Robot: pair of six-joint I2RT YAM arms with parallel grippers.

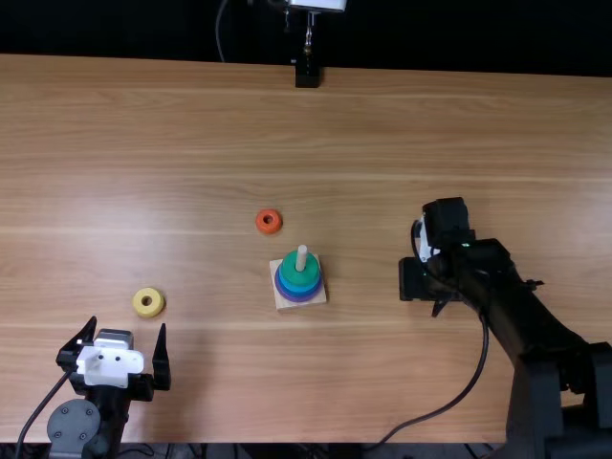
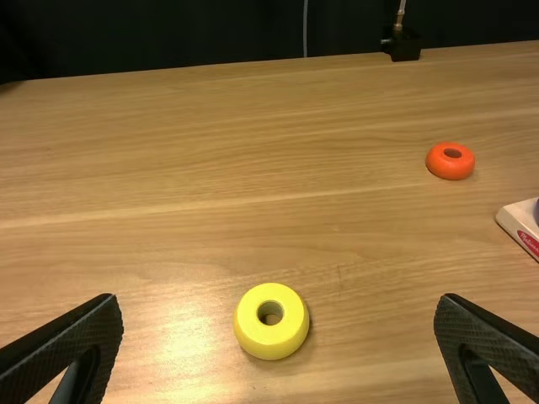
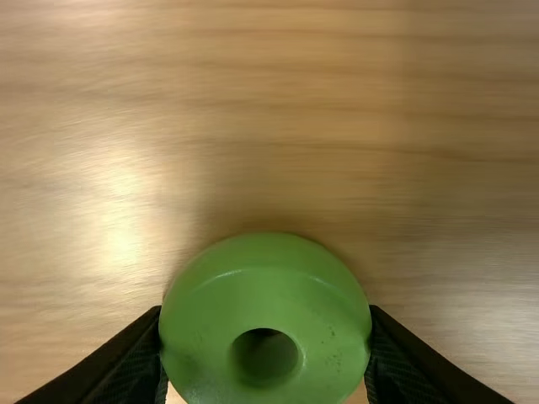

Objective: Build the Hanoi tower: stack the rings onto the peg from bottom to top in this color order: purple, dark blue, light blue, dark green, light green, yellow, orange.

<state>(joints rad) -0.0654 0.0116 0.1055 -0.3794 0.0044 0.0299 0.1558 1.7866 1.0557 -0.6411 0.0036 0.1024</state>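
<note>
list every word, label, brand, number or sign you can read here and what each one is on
Red label with pale lettering, on the side of the pale base: too small to read with certainty.
No other text can be made out, so there is nothing to quote.

free — between yellow ring (image 2: 271,340) and square base (image 1: 284,304) | obstacle — upright peg (image 1: 301,257)
</note>
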